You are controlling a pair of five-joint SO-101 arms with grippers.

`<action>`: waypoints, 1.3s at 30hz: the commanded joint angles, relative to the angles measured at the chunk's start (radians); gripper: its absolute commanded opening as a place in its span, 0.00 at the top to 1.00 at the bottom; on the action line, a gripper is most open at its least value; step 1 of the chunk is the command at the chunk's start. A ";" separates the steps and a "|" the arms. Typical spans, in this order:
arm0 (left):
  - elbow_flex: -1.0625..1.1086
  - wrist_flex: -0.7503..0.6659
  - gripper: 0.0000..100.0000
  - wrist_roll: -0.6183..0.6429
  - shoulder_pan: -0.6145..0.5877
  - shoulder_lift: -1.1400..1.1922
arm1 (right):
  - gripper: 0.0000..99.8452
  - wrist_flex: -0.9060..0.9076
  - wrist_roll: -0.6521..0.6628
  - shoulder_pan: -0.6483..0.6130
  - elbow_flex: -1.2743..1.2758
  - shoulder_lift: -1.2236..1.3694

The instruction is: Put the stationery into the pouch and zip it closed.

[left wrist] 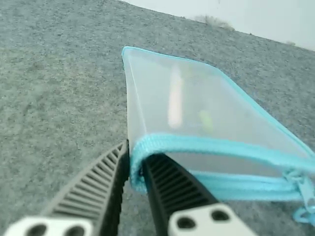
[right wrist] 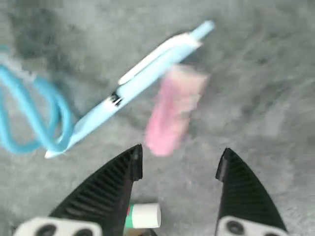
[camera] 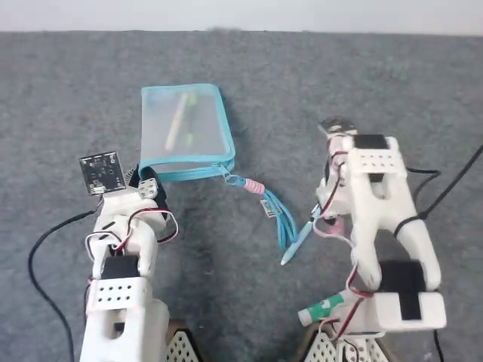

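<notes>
Left gripper (left wrist: 135, 155) pinches the part-filled pouch (camera: 158, 143), right gripper (right wrist: 180, 152) gapes over a pen (right wrist: 147, 73) and pink piece (right wrist: 174, 115) not yet packed; zipping is left.

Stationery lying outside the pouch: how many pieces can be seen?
3: a blue pen beside the blue cord, a pink piece ahead of the right gripper, a green-and-white marker near that arm's base. More may be hidden.
</notes>
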 commanded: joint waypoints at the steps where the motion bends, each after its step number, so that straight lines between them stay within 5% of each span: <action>1: -0.076 -0.037 0.99 -0.002 -0.006 0.002 | 0.76 0.021 0.091 -0.088 0.121 -0.191; 7: -0.076 -0.037 0.99 -0.002 -0.006 0.002 | 0.80 -0.042 0.180 -0.122 0.413 -0.414; 14: -0.074 -0.037 0.99 -0.002 -0.006 0.002 | 0.90 -0.245 0.083 0.041 0.603 -0.604; 27: -0.074 -0.037 0.99 -0.003 -0.005 0.002 | 0.91 -0.645 0.091 0.401 1.080 -1.155; 33: -0.074 -0.037 0.99 -0.003 -0.005 0.002 | 0.92 -0.667 0.091 0.407 1.275 -1.431; 39: -0.074 -0.035 0.99 -0.005 -0.006 0.002 | 0.92 -0.446 0.091 0.404 1.275 -1.643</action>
